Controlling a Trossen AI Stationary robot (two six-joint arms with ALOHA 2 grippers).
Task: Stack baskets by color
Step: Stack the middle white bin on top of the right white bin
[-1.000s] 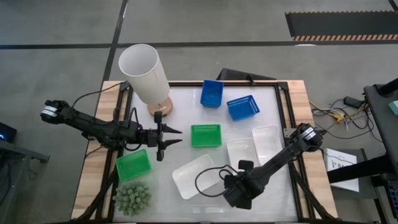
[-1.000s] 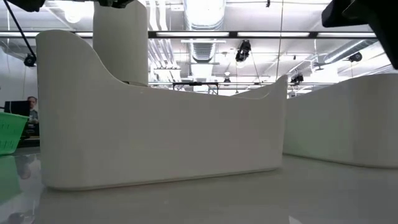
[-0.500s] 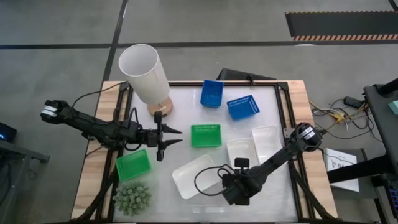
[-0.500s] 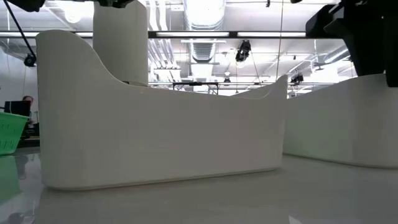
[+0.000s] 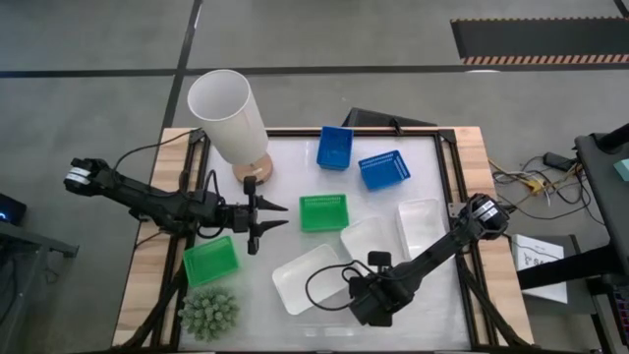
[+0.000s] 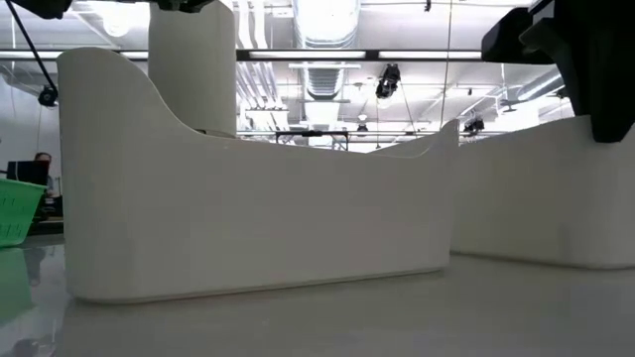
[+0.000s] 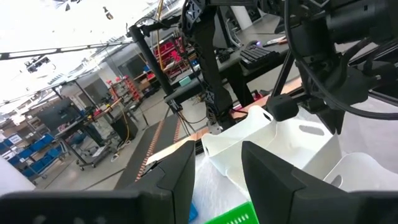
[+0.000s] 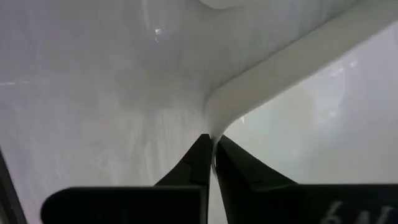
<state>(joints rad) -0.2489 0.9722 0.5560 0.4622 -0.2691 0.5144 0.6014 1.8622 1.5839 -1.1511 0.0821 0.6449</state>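
Observation:
Three white baskets lie at the table's near right: one (image 5: pixel 313 277), a middle one (image 5: pixel 366 236) and one (image 5: pixel 421 224) toward the right edge. My right gripper (image 5: pixel 378 259) points down and is shut on the middle one's near rim. Two green baskets (image 5: pixel 324 212) (image 5: pixel 210 260) and two blue baskets (image 5: pixel 334 147) (image 5: pixel 384 168) rest flat on the table. My left gripper (image 5: pixel 280 216) hovers level and open, left of the middle green basket, with nothing between its fingers. My right gripper pinches the middle white basket's near wall at its top rim (image 8: pixel 219 121), close to a corner, between its two fingers. The fingers (image 8: pixel 198 155) come from above, pointing down. Whether the basket's bottom is still on the table, I cannot tell.
A tall white cylinder lamp (image 5: pixel 228 118) stands at the far left, and a spiky green plant (image 5: pixel 208 312) sits at the near left corner. In the low view the nearest white basket (image 6: pixel 258 218) fills the foreground. Bare table shows around the green basket in the middle.
My right gripper has shut on the middle white basket's near rim. That basket has turned about, its far left corner swinging toward the table's left, closer to the green basket in the middle.

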